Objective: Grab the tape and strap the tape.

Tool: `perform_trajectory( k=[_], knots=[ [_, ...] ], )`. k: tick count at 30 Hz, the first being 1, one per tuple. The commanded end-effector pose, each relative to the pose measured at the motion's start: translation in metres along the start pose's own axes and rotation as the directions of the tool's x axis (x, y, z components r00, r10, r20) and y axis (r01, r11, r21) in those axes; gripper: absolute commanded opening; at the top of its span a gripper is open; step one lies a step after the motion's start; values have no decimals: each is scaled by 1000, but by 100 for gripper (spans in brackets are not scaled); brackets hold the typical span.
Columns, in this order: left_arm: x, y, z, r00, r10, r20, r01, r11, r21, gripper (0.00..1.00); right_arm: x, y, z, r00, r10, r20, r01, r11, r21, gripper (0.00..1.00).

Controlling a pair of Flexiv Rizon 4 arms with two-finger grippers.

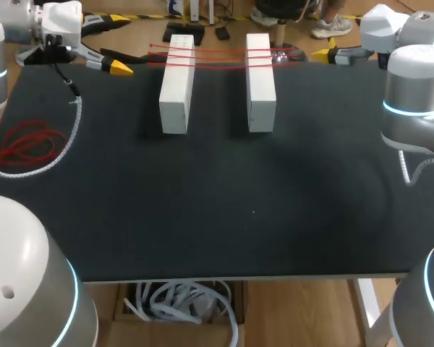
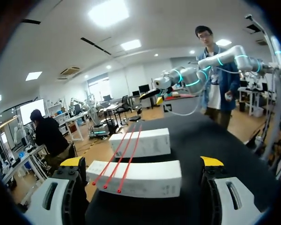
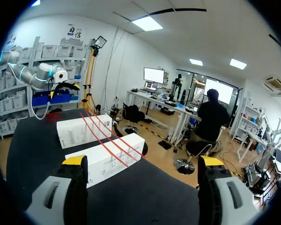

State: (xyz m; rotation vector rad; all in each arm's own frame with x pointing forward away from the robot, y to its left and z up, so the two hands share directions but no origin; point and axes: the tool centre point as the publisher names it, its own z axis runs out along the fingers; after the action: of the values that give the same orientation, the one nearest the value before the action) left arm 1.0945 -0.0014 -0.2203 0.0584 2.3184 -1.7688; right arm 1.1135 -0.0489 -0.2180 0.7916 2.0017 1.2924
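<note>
Loose red tape (image 1: 27,141) lies coiled at the tabletop's left edge, untouched; the left gripper (image 2: 142,163) hangs over the far left corner, fingers wide and holding nothing; a white block (image 1: 177,90) and a second white block (image 1: 260,87) stand side by side near the far edge, with three red strands (image 1: 218,56) stretched across both; the right gripper (image 3: 143,161) hangs by the far right corner, fingers wide, empty. I judge the grab not yet begun; next the left arm should move to the left ends of the strands and pinch one.
</note>
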Motion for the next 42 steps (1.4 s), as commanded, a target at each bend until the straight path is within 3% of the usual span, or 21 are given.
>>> perform_trajectory(
  k=[1,3,5,6,8,10,13,19,31,42],
  knots=[
    [-13,16,6,989,-9,-150,14,999,32,100,0,0,0,1000,0,0,0,1000,0,100],
    [-15,22,9,986,-10,-168,15,999,31,72,0,0,0,1000,0,0,0,1000,0,100],
    [-17,27,11,984,-14,-180,19,999,30,65,0,0,0,1000,0,0,0,1000,0,100],
    [-17,30,12,983,-15,-181,22,999,34,49,0,0,0,1000,0,0,0,1000,0,100],
    [-19,35,13,981,-14,-194,23,999,44,46,0,0,0,1000,0,0,0,1000,0,100],
    [-21,40,14,978,-17,-206,28,999,47,33,0,0,0,1000,0,0,0,1000,0,100],
    [-23,48,18,975,-22,-219,35,998,57,40,0,0,0,1000,0,0,0,1000,0,100],
    [-27,64,25,971,-37,-236,56,996,72,44,0,0,0,1000,0,0,0,1000,0,100],
    [-42,83,27,969,-48,-243,70,994,83,37,0,0,0,1000,0,0,0,1000,0,100],
    [-45,96,30,964,-68,-258,97,990,99,36,0,0,0,1000,0,0,0,1000,0,100]
  ],
)
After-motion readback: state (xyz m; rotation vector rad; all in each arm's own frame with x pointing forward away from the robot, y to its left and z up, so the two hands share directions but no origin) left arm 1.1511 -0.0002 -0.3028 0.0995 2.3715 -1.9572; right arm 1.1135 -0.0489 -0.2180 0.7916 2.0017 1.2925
